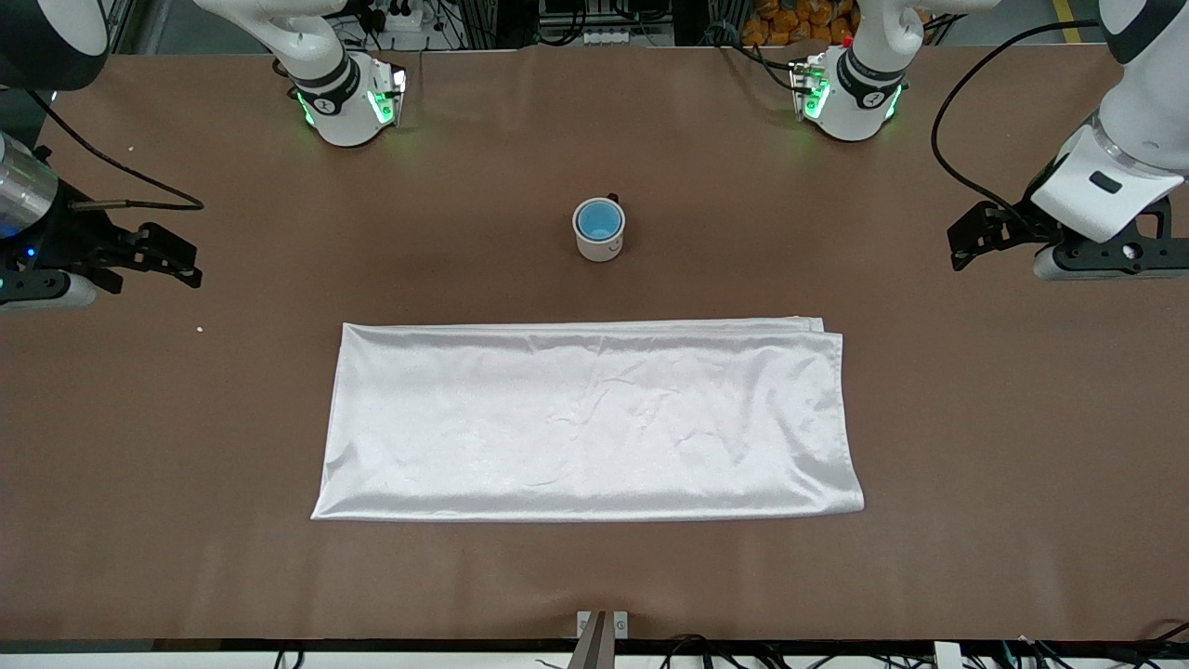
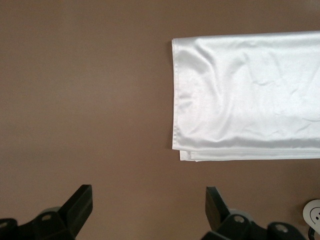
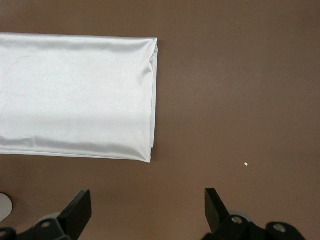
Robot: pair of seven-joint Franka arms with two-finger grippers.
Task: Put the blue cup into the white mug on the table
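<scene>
The white mug [image 1: 599,243] stands upright on the brown table [image 1: 975,446], near the middle and farther from the front camera than the cloth. The blue cup [image 1: 597,219] sits inside it; only its light-blue inside shows. My left gripper [image 1: 961,243] is open and empty over the table at the left arm's end. My right gripper [image 1: 190,263] is open and empty over the right arm's end. The left wrist view shows my open left gripper [image 2: 148,197] above bare table, with the mug's edge [image 2: 314,215] at the frame corner. The right wrist view shows my open right gripper [image 3: 148,200] the same way.
A white satin cloth [image 1: 585,418] lies flat, nearer to the front camera than the mug; it also shows in the left wrist view [image 2: 250,95] and the right wrist view [image 3: 75,95]. A small white crumb [image 1: 200,328] lies near the right arm's end.
</scene>
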